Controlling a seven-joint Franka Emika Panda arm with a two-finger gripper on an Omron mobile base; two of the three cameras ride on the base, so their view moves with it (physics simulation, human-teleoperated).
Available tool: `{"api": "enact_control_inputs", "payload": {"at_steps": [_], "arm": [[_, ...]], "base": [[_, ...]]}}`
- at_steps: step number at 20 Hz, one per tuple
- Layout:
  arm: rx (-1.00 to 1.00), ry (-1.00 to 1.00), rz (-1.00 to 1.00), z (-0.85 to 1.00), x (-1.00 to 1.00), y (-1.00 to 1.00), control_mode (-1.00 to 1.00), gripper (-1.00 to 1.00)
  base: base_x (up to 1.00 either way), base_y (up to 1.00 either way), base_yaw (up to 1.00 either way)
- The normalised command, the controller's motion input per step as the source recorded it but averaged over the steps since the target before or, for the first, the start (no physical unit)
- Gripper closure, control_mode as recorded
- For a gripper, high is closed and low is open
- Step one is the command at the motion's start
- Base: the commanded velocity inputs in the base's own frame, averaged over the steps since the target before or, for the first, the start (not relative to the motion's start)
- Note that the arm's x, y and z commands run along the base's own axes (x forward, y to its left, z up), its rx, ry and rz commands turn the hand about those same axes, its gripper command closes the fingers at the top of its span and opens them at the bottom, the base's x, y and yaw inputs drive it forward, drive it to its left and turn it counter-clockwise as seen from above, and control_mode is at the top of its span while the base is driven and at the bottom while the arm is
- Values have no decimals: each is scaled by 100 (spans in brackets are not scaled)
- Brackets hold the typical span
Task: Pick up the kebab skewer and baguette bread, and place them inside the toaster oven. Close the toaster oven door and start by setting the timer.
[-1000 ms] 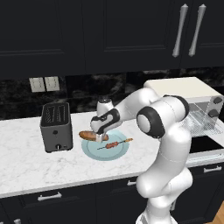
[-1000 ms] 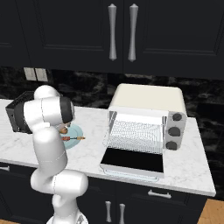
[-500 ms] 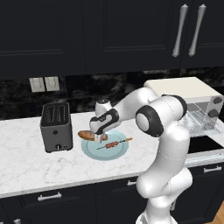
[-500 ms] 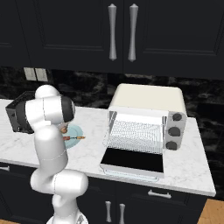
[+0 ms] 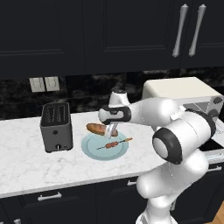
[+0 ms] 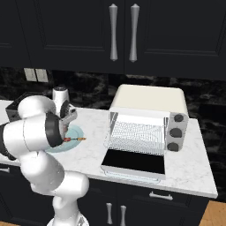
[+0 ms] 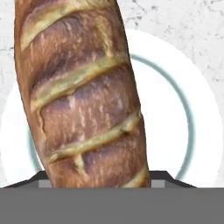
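Resting on one plate (image 5: pixel 94 148): one kebab skewer (image 5: pixel 114 143).

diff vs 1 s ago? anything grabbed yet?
The pincer has closed on the baguette bread, which now sits slightly raised over the plate's far-left rim. Earlier the jaws were wider, with the loaf lying on the plate. The kebab skewer stayed on the plate. The toaster oven, its door hanging open, and the slot toaster are unchanged.
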Motion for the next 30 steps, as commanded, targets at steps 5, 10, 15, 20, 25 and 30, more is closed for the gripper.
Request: {"api": "enact_control_inputs", "payload": {"at_steps": [5,10,15,20,25,30], "arm": [[4,0,-31,74,-79,-72,-100,100],[0,2,-39,72,-57,-60,-100,100],[0,9,-17,64,-61,-82,-100,100],[0,5,-1,30,-86,-93,-100,100],[0,9,-3,23,-50,-100,-100,100],[0,6,-6,16,-40,-87,-100,100]], "base": [[0,0,0],[0,0,0],[0,0,0],[0,0,0],[0,0,0],[0,0,0]]}}
